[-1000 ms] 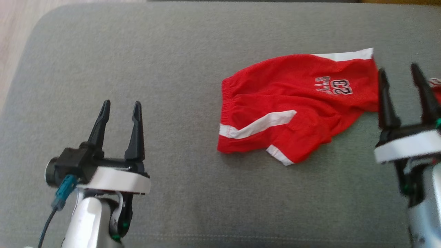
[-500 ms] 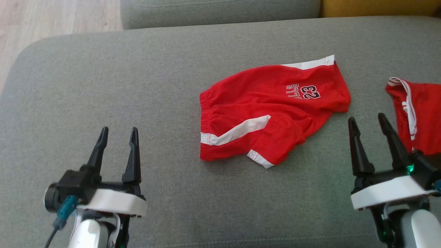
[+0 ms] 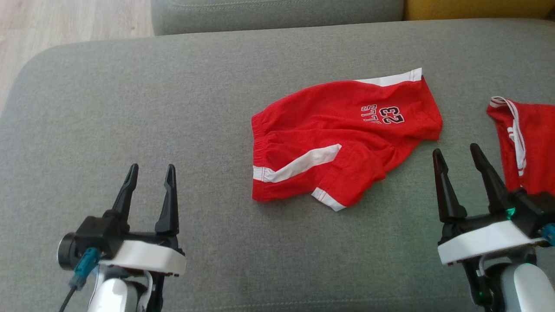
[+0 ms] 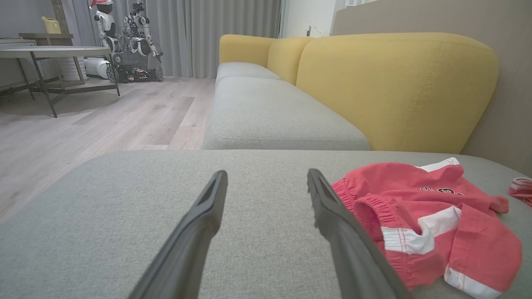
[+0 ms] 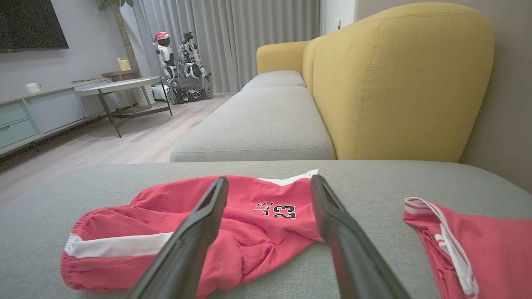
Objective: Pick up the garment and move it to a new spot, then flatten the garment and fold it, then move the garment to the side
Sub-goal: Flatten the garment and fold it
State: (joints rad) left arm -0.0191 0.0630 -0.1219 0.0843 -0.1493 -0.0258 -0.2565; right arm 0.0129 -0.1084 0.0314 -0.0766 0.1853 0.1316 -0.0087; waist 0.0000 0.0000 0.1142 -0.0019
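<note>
- A wide grey fabric cushion (image 3: 173, 108) with a rounded far-left corner is the work surface. Its weave is plain and even.
- The garment (image 3: 342, 138), a pair of bright red shorts with white trim, lies rumpled on the cushion, right of the middle. Its gathered waistband points left. A white-edged leg hem reaches the far right, with the number "23" and small lettering just near of it.
- The left gripper (image 3: 151, 167) hovers at the near left, well apart from the shorts. Its two dark fingers are spread wide and hold nothing.
- The right gripper (image 3: 455, 149) hovers at the near right, just near of the shorts' right end. Its fingers are also spread wide and empty.
- A second red cloth (image 3: 529, 143) with thin white stripes lies at the right edge, apart from the shorts and just beside the right gripper.
- Beyond the cushion, a long grey sofa seat (image 4: 266, 112) runs far into the room, with a mustard-yellow backrest (image 4: 395, 87) along its right.
- Pale wooden floor (image 4: 83, 124) spreads to the left.
- At the far end hang grey curtains (image 4: 216, 33). Before them stand a low table (image 4: 54, 52) and small robot figures (image 4: 124, 45), one in a red hat.
</note>
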